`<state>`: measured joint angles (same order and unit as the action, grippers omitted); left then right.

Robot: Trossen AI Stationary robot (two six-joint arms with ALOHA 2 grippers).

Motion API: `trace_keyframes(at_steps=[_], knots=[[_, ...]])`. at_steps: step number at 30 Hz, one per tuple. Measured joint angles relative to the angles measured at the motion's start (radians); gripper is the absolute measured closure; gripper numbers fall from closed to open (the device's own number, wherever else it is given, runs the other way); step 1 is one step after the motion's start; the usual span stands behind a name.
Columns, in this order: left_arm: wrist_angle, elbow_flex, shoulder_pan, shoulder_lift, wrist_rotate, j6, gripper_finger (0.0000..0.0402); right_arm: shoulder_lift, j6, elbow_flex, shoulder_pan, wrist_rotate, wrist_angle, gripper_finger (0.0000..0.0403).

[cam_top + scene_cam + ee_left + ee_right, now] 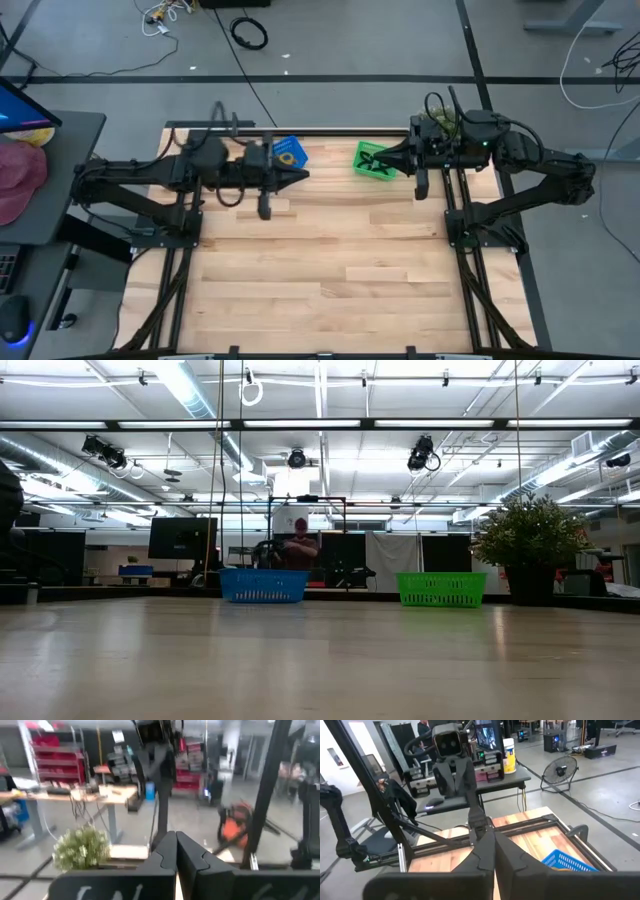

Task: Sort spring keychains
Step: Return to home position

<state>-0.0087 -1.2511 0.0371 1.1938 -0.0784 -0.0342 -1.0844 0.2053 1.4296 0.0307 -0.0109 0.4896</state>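
Clenched on nothing at the left gripper (303,175): in the left wrist view, fingers (162,857) pressed tip to tip, no gap, no coil between. Same at the right gripper (380,160): closed tight in its own wrist view, empty. Judging from that, no pick pending; looks like a plain pull-back of the left arm toward its own side.

As for the spring keychains: orange keychains (290,155) inside the blue basket (280,143), far below the left gripper's tip, off to its flank toward the far edge of the table (330,280) and slightly behind the tip. Dark keychains (368,157), as far as can be told, inside the green basket (362,148), right below the right gripper's tip. Too small to read any loop's long axis.

Nearer by far: left gripper to the blue basket, right gripper to the green. Matters for the retreat: with the right tip hanging over the green basket's rim, probably safest to draw straight back along the forearm rather than sweep sideways across the basket. Tips pointing at each other, well apart.
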Motion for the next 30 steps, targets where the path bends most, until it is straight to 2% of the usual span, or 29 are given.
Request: trace_keyframes(at_steps=[4,10,21,30], knots=[[0.079,0.113,0.025,-0.118,-0.03,-0.006,0.0401,0.0,0.002,0.0,0.0,0.0,0.0,0.04],[0.078,0.265,0.028,-0.355,-0.066,-0.006,0.0401,-0.003,0.022,0.0,0.0,0.0,-0.004,0.0401],[0.177,0.562,0.029,-0.771,-0.078,0.018,0.0402,-0.003,0.032,0.0,0.0,-0.026,-0.009,0.0402],[0.198,0.744,0.029,-1.016,-0.078,0.02,0.0402,-0.003,0.056,0.0,0.0,-0.027,-0.004,0.0403]])
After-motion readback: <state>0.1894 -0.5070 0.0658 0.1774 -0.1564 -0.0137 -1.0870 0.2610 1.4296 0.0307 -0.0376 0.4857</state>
